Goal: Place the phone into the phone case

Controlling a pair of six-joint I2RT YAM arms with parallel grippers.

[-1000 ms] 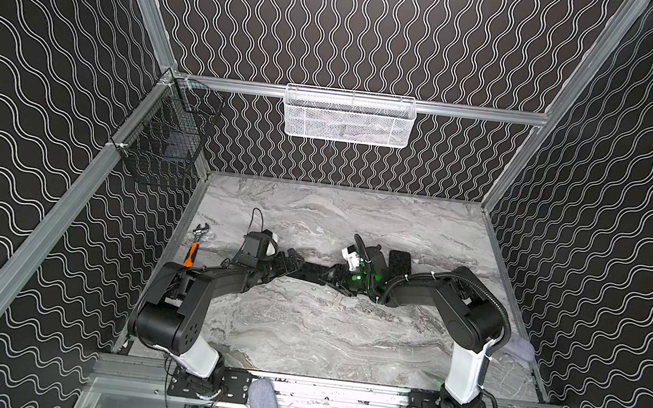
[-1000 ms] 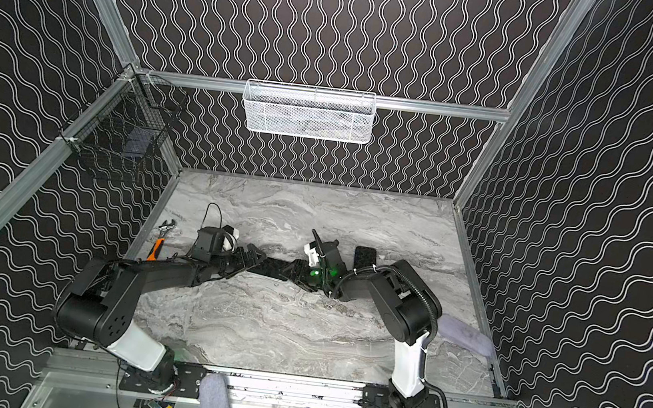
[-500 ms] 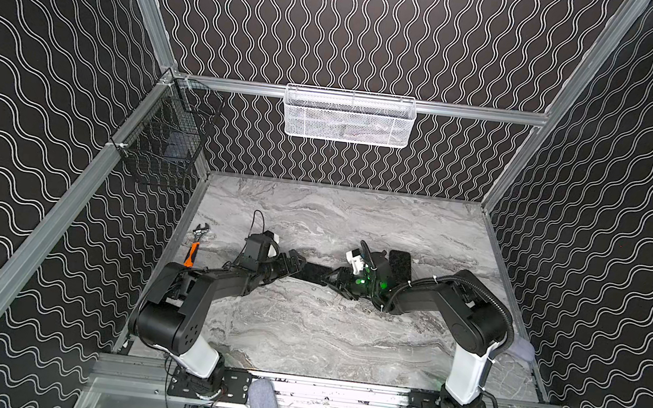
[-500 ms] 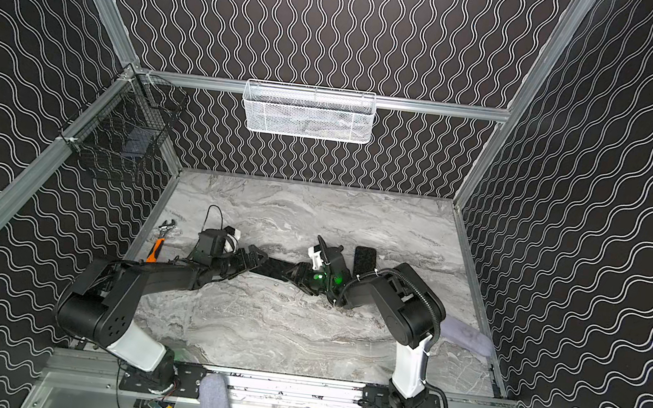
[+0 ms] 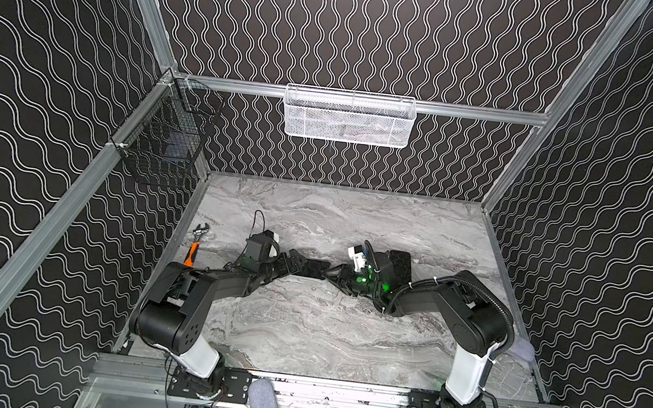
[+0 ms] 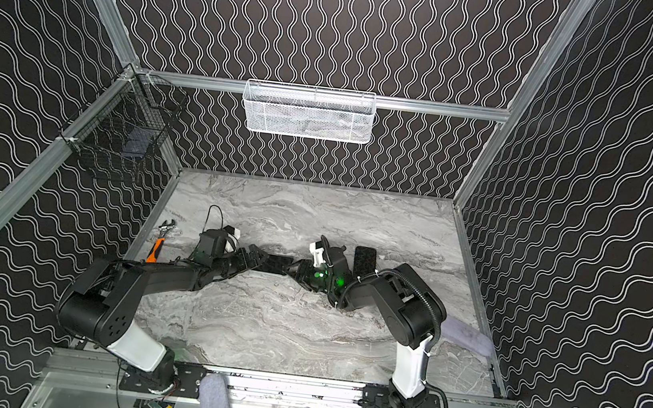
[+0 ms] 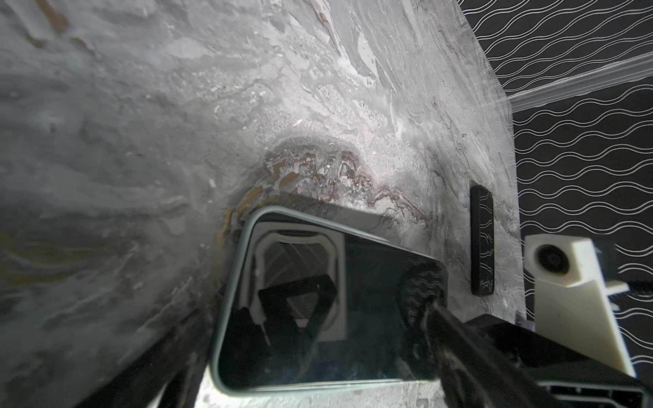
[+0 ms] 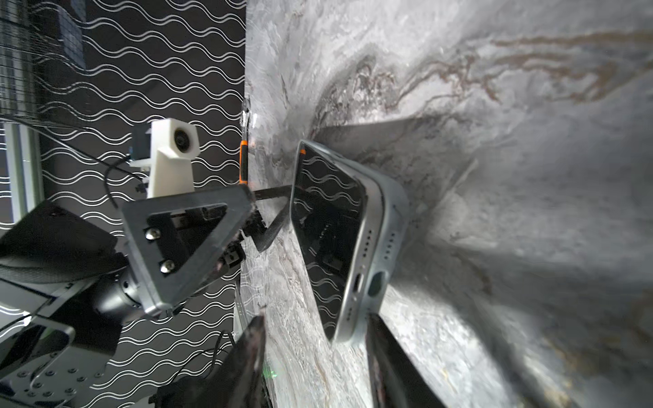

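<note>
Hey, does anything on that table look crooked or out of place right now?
Yes. The phone is not lying flat: in the right wrist view one long edge is lifted off the marble table, casting a shadow beneath. An orange-handled wrench also lies at the table's left edge.

black walls (image 5: 357, 28) with white wavy lines enclose a grey marble table (image 5: 302, 328), with a white mesh basket (image 5: 346, 125) and a black wire basket (image 5: 156, 139) hung on metal rails (image 5: 473, 112).

Light: bright, even, from above in both top views.
Shadow: dark, beside phone (image 8: 332, 226) on table (image 8: 530, 159).
Glare: reflections on phone screen.
Blur: wrist-view edges soft, bent.
</note>
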